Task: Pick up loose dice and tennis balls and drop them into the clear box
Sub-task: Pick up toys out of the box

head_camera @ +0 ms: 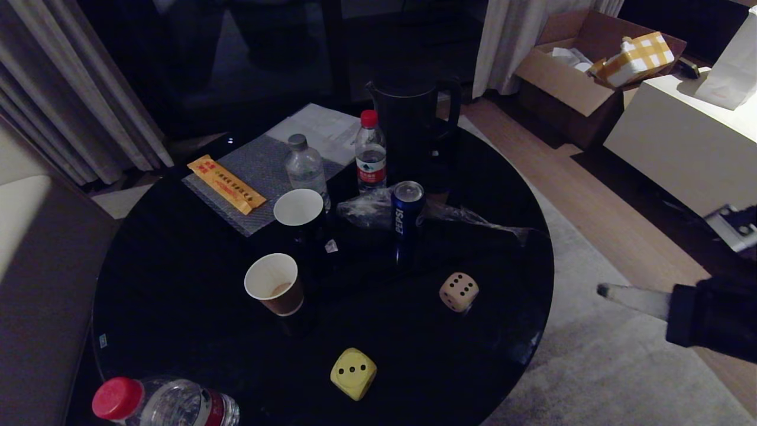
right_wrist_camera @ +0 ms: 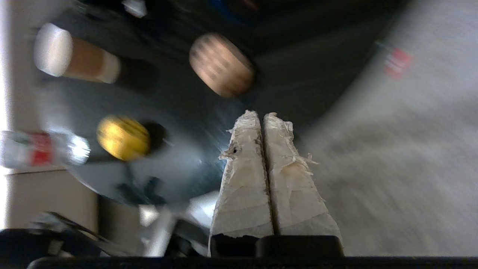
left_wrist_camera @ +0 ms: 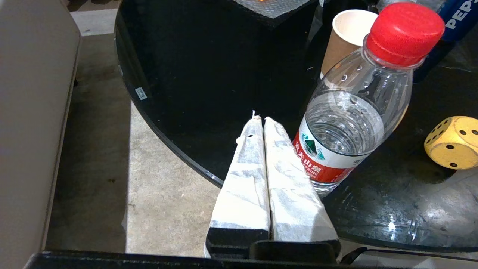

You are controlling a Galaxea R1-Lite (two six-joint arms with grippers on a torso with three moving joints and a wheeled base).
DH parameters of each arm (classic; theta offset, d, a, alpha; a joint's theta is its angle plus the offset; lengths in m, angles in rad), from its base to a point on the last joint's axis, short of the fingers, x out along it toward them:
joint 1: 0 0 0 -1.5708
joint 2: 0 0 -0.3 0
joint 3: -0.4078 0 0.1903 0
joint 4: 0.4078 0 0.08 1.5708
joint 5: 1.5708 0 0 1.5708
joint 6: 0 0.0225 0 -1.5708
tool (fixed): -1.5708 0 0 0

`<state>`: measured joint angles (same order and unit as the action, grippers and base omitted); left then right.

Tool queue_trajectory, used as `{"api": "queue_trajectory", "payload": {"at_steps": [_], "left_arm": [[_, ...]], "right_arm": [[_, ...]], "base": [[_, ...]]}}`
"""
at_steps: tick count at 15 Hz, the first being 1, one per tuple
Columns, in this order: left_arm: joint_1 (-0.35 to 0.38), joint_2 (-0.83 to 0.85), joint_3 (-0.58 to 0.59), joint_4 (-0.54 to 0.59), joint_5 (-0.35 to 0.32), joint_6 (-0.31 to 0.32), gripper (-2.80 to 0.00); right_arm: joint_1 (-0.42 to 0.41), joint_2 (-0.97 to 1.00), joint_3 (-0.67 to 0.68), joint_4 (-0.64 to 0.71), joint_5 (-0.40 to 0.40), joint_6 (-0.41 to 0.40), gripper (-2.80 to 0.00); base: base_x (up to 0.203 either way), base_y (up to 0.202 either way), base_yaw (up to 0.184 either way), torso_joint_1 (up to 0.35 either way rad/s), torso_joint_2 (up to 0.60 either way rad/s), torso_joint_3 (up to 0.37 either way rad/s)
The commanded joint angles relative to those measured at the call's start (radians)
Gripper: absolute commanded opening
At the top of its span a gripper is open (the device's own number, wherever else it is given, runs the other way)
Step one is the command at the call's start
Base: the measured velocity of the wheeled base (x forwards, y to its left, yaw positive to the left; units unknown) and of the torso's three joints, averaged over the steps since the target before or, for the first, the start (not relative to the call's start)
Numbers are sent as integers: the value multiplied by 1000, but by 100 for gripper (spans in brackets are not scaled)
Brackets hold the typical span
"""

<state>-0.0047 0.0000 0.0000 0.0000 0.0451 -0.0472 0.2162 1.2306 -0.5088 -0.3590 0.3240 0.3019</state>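
Head view: on the round black desk [head_camera: 177, 284], the beige die [head_camera: 459, 291] lies toward 3 o'clock and the yellow die [head_camera: 353, 373] near the 6 o'clock rim; no tennis ball or clear box shows. The right claw [head_camera: 604, 290] hangs off the desk at 3 o'clock, aimed at the beige die.

Left wrist view: the left claw [left_wrist_camera: 260, 118] is closed, empty, over the desk rim beside a bottle [left_wrist_camera: 351, 123].

Right wrist view: the right claw is pressed closed, holding nothing. To do well, it should spread wide before reaching, come down squarely over the beige die, and clear the cup [head_camera: 274, 284] and can [head_camera: 406, 216]
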Motion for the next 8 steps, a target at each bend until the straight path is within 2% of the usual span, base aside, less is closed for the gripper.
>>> {"api": "queue_trajectory", "payload": {"at_steps": [1, 5, 6, 8], "left_arm": [[0, 2, 2, 0, 1, 0, -280], [0, 2, 2, 0, 1, 0, -280], [0, 2, 2, 0, 1, 0, -280], [0, 2, 2, 0, 1, 0, -280]], "right_arm": [[99, 202, -92, -34, 4, 12, -280], [161, 321, -147, -44, 4, -29, -280], [169, 343, -149, -44, 3, -33, 0], [172, 389, -162, -47, -7, -44, 0]], "base": [[0, 0, 0, 0, 0, 0], [0, 0, 0, 0, 0, 0], [0, 0, 0, 0, 0, 0], [0, 0, 0, 0, 0, 0]]}}
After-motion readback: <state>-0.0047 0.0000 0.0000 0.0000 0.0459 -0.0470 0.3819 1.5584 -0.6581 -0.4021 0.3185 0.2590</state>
